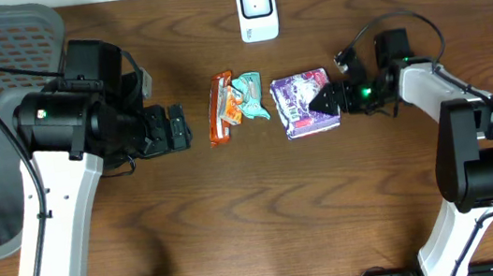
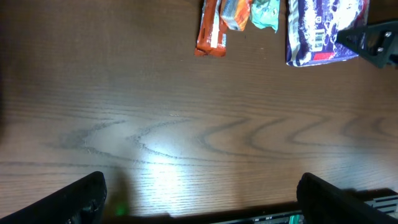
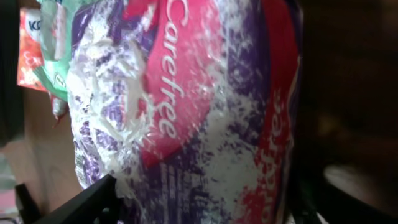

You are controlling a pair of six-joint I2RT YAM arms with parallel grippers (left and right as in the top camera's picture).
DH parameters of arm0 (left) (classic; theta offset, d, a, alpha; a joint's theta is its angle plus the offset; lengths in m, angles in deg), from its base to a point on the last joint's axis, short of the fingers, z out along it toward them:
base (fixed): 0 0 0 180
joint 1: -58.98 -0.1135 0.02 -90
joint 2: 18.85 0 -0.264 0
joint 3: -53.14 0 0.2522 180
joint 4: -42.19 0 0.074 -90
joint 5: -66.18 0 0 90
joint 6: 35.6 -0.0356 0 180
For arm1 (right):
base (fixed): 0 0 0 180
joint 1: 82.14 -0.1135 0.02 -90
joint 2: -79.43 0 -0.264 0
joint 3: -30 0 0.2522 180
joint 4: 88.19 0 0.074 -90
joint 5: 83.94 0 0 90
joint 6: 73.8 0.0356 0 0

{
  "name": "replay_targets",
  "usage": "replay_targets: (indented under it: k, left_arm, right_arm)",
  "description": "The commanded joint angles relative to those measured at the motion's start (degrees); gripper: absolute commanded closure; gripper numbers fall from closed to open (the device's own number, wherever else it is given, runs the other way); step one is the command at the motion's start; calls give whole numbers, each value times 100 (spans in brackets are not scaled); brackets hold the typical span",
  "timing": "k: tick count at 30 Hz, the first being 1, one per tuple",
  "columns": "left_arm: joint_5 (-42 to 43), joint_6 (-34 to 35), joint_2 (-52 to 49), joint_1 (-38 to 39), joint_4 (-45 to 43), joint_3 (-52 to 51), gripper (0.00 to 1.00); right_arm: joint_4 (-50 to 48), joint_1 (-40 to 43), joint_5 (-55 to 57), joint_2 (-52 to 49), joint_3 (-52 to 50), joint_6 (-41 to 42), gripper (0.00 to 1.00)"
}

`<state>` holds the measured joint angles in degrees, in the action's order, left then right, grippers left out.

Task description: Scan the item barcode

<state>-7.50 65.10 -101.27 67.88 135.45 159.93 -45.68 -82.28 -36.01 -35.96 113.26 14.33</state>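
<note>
Purple pack [image 1: 304,104] flat on tabletop [image 1: 265,211], centre-right of overhead frame, below white scanner [image 1: 256,9]. Right pincer [image 1: 325,102] at pack's right edge.

Right wrist view alone: "Carefree" lettering, pack filling space between black fingers [image 3: 87,202]. Jaws astride it; clamped or not, cannot tell.

Left wrist view alone: barcode [image 2: 318,37] on pack's face, upper right of frame.

Left pincer [image 1: 177,128] gaping wide, empty, left of orange bar [image 1: 220,109] and teal packet [image 1: 251,98].
</note>
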Motion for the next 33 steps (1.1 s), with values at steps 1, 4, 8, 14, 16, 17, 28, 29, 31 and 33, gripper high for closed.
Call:
replay_targets:
  k: [1, 4, 8, 14, 16, 17, 28, 29, 31, 33]
  left_arm:
    - [-37, 35, -22, 24, 17, -17, 2]
    - [-37, 37, -22, 24, 17, -17, 2]
    - [-37, 35, -22, 24, 17, -17, 2]
    - [-37, 35, -22, 24, 17, -17, 2]
    - [-37, 35, -22, 24, 17, -17, 2]
    - [-37, 35, -22, 24, 17, -17, 2]
    - [-37, 37, -22, 24, 17, -17, 2]
    - [-37, 37, -22, 24, 17, -17, 2]
    - [-37, 37, -22, 24, 17, -17, 2]
    - [-37, 37, -22, 24, 17, -17, 2]
  right_arm:
    - [-131, 7, -175, -7, -173, 251, 37]
    - [-127, 7, -175, 7, -149, 260, 68]
    - [214, 11, 251, 125, 225, 553, 91]
    - [1902, -197, 2640, 597, 1674, 575, 99]
    - [2374, -345, 3644, 708, 2048, 772, 99]
    - [2559, -433, 4192, 754, 2175, 918, 99]
    - [3161, -1565, 8052, 531, 2059, 2081, 99]
    - [3126, -1646, 8050, 461, 2026, 2122, 99]
    - [3082, -1821, 7989, 323, 1982, 2159, 97]
    - [3084, -2026, 7917, 160, 1982, 2162, 95]
